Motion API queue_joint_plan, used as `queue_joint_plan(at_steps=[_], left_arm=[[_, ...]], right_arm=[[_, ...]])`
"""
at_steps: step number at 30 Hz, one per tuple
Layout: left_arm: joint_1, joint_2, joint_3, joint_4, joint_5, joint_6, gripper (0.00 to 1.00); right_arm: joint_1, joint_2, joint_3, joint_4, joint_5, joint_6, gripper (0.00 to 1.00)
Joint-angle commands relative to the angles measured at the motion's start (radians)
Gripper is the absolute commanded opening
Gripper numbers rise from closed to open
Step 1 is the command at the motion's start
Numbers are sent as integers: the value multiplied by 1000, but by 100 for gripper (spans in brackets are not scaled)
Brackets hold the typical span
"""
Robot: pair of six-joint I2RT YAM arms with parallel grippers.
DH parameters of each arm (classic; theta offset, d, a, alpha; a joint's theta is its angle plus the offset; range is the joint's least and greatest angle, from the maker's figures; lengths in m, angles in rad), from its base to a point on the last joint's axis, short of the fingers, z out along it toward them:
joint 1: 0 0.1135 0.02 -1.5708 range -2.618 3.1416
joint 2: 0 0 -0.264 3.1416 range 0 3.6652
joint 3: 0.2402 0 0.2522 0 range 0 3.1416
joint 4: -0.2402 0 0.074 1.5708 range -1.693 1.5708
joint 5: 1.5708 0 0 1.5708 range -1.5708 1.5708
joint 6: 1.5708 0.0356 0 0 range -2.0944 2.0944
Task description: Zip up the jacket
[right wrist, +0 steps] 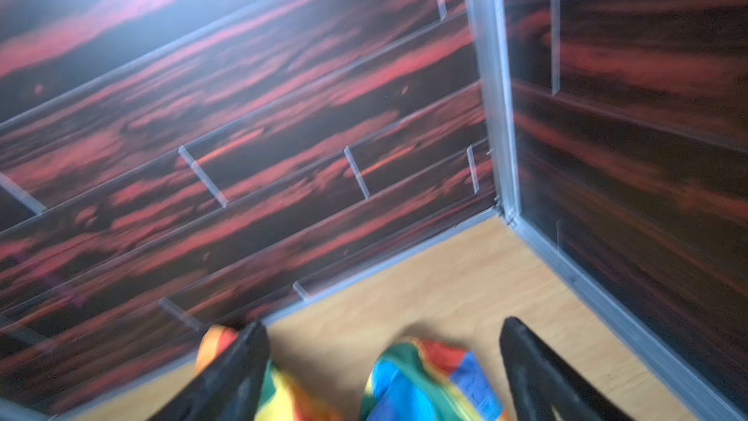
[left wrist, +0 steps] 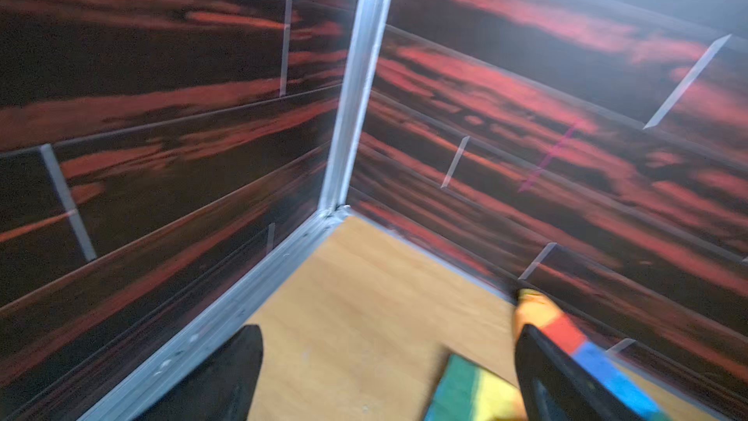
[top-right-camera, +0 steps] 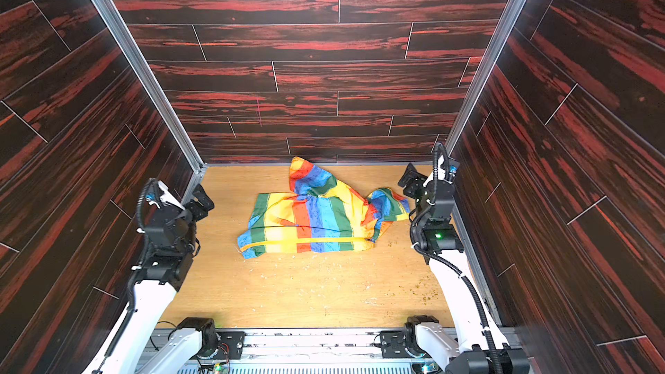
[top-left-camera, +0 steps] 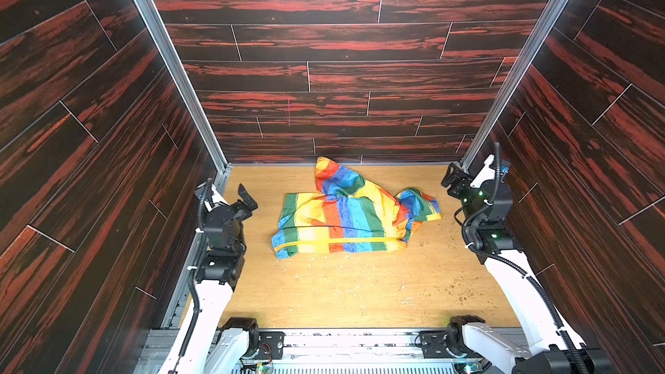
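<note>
Centrally, crumpled striped jacket (top-left-camera: 354,210) on wooden table (top-left-camera: 324,293).

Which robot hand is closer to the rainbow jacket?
The right gripper. In both top views it sits right by the jacket's crumpled end; the left gripper has bare table between it and the jacket.

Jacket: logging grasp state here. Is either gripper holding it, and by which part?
Nothing is held: the left gripper and right gripper stand open, clear of the jacket.
</note>
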Motion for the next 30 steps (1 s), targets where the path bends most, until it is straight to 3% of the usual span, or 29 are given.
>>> queue_joint_plan(at_steps=[1,3,6,12,14,19,21,23,25,28,30], left_arm=[[6,55,-130,118,-170,54,100],[5,129,-191,177,-210,50,100],[6,253,-240,241,-234,18,100],[5,426,-286,432,-289,-47,100],[6,436,-277,455,-262,20,100],[6,544,-373,807,-210,109,100],[5,597,-405,944,-138,163,96],[5,602,-405,941,-42,198,92],[5,630,-409,943,-3,199,91],[5,748,-420,1157,-28,223,91],[4,721,-397,1074,-30,210,93]], right_arm=[[-1,23,-94,131,172,-84,97],[-2,38,-212,268,235,-179,98],[-2,115,-312,316,296,-246,99],[-1,266,-474,506,279,-207,99],[-1,316,-509,594,263,-221,99],[8,384,-609,887,218,-332,99],[6,417,-659,1025,193,-356,99],[6,485,-714,1227,161,-388,99],[11,472,-718,1198,150,-380,99],[1,478,-717,1211,118,-383,99],[-11,469,-692,1147,98,-369,99]])
